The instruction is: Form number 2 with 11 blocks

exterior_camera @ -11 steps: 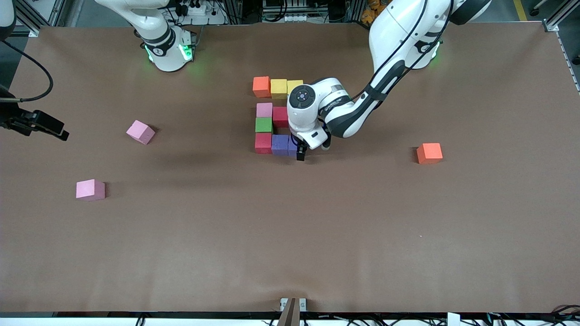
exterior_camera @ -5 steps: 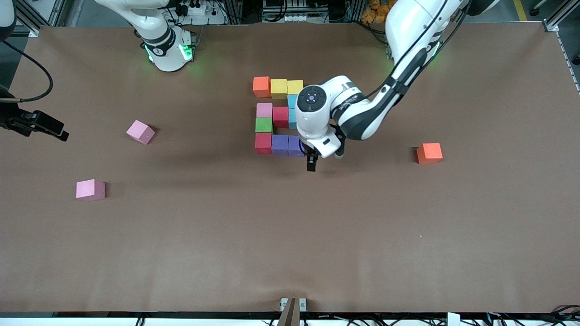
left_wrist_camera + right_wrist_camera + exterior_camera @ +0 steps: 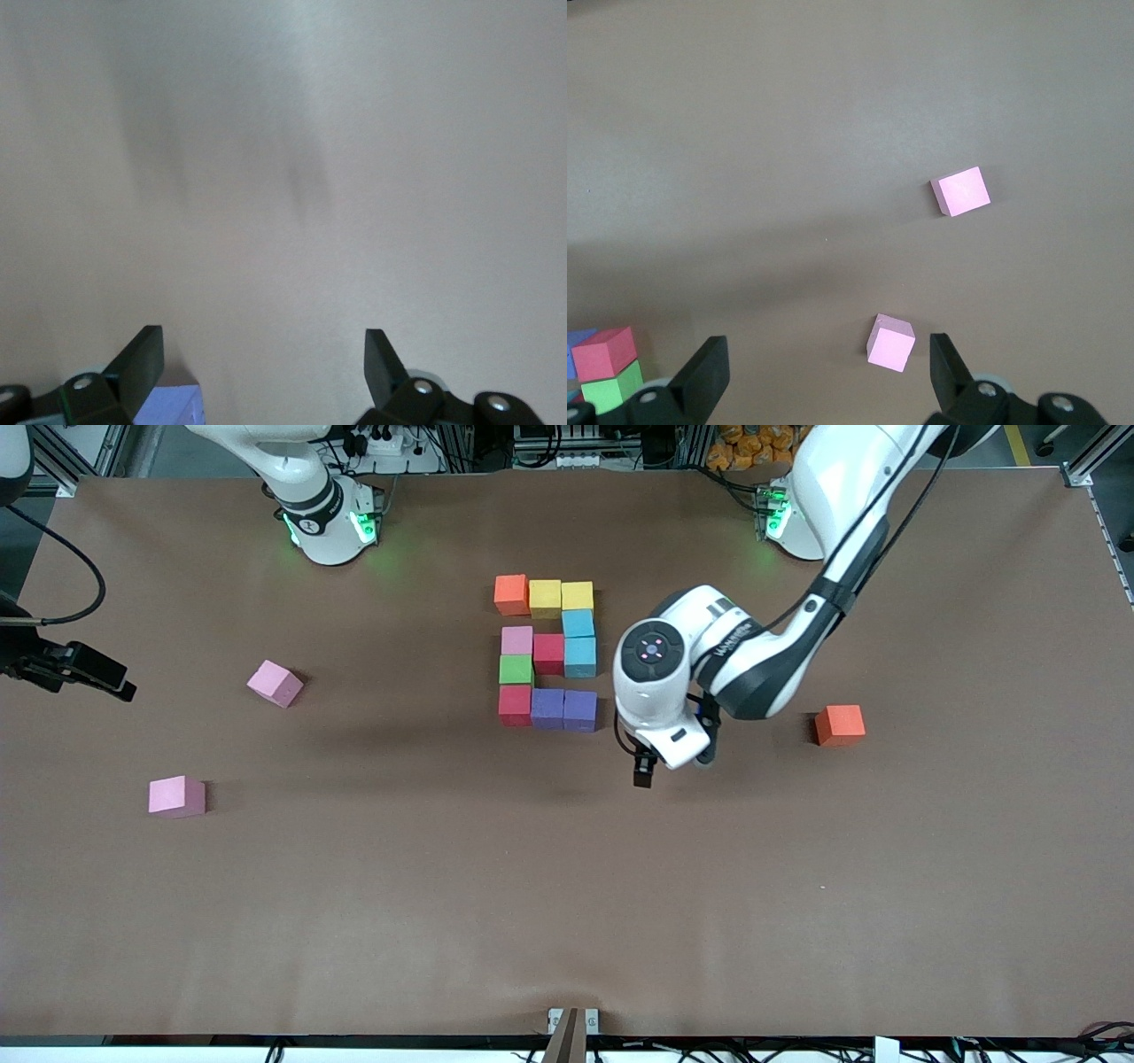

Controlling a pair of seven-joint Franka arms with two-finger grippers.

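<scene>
Eleven blocks [image 3: 549,651] sit done; my open, empty left gripper [image 3: 644,769] hangs beside them. Right gripper [image 3: 824,376] waits open.

The blocks [image 3: 547,652] look matt and slightly soft, foam-like, with flat uniform colour. The bench [image 3: 567,886] wears a brown matt, paper-like sheet, faintly rippled. Arm shells [image 3: 753,664] are glossy white plastic; pincer fingers [image 3: 142,363] matt black plastic.
</scene>
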